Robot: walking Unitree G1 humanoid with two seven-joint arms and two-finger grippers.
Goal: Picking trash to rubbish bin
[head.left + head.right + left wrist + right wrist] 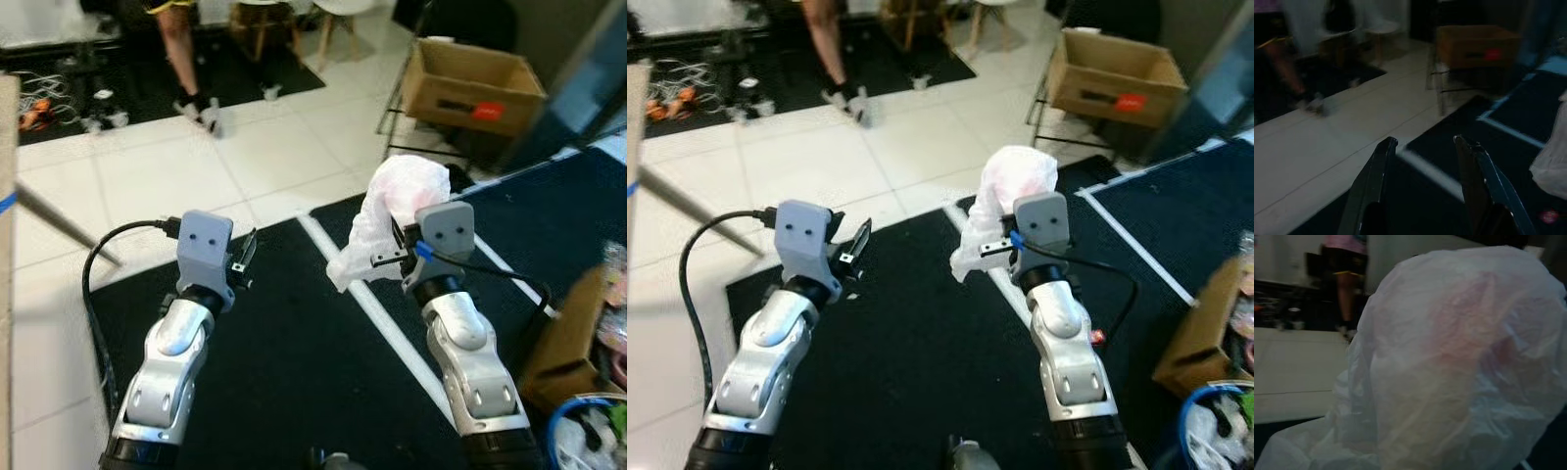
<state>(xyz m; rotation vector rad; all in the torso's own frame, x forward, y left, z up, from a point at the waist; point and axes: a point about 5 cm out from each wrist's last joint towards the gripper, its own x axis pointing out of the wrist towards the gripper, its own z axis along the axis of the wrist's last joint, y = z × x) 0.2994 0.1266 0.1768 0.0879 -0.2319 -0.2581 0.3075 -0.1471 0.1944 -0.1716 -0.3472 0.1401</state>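
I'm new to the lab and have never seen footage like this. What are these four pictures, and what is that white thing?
They come from a walking humanoid robot. The two wide pictures are from its head camera, looking down at its own silver arms over a black mat and white tiled floor. The two dark ones are from cameras on its wrists. The right gripper is shut on a crumpled white plastic bag, which is the trash; the right wrist camera sees it up close. The left gripper is open and holds nothing. A cardboard box stands ahead on the right, and a person's legs show farther back.
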